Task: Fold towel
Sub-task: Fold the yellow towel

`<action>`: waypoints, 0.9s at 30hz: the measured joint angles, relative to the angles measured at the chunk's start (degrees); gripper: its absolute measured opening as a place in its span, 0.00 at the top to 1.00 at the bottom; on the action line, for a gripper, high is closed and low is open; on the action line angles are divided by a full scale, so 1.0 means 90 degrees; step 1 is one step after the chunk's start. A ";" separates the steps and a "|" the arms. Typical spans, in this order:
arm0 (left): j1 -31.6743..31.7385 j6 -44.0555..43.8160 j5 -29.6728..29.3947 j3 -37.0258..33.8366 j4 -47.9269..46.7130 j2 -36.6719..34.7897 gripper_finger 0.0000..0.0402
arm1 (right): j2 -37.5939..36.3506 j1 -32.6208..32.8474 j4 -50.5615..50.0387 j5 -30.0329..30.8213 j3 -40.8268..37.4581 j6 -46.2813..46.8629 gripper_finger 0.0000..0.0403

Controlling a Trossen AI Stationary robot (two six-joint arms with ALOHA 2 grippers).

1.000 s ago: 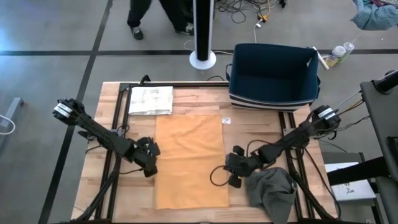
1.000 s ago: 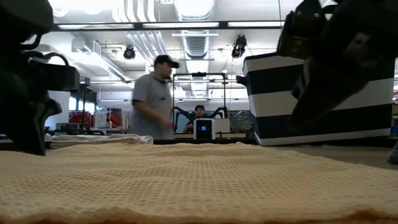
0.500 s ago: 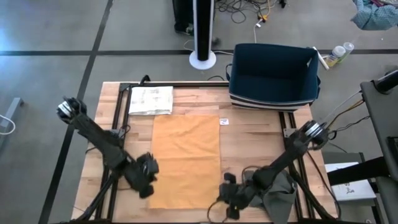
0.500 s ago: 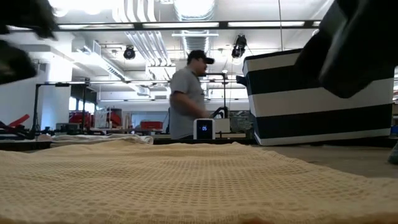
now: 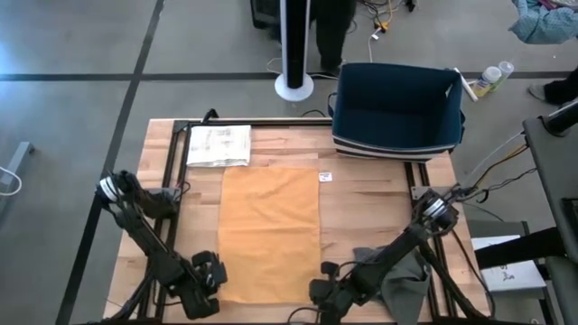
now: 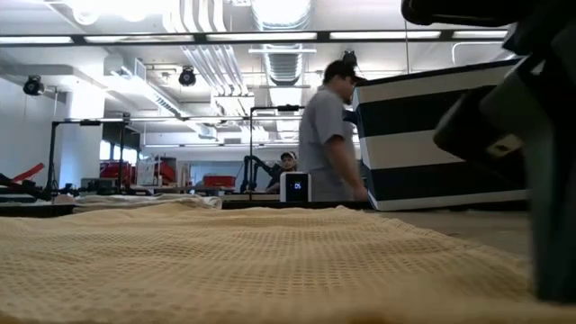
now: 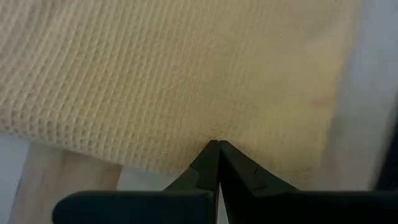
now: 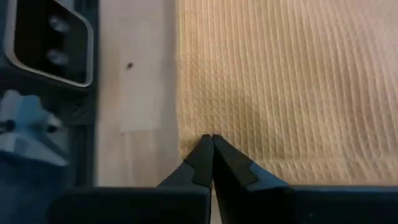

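A tan waffle-weave towel (image 5: 269,233) lies flat on the wooden table, long side running far to near. It fills the foreground of the low view (image 6: 252,261). My left gripper (image 5: 206,287) is shut at the towel's near left corner. In its wrist view the joined fingertips (image 7: 217,144) stand over the cloth just inside its edge. My right gripper (image 5: 325,291) is shut at the near right corner. Its joined tips (image 8: 208,138) stand over the cloth beside the side edge. My left gripper's shut tips point at the towel's near edge (image 7: 186,163) by the left corner; I cannot tell whether they touch it. My right gripper's shut tips point at the towel's near right corner (image 8: 186,146); I cannot tell whether they touch it.
A navy striped bin (image 5: 397,110) stands at the far right. A white folded cloth (image 5: 218,144) lies at the far left, and a grey cloth (image 5: 397,275) is heaped at the near right. A small tag (image 5: 328,175) lies by the towel. A person (image 6: 328,135) stands beyond the table.
Both grippers have gone from the middle of the towel's long sides toward the table's near edge, down to its near corners, staying shut. The towel has stayed flat. The person behind the table has walked toward the right.
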 joint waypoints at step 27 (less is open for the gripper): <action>-0.0181 0.0325 -0.0076 -0.0070 0.1048 0.0102 1.00 | 0.0052 0.0094 -0.0306 0.0536 0.0168 0.0398 1.00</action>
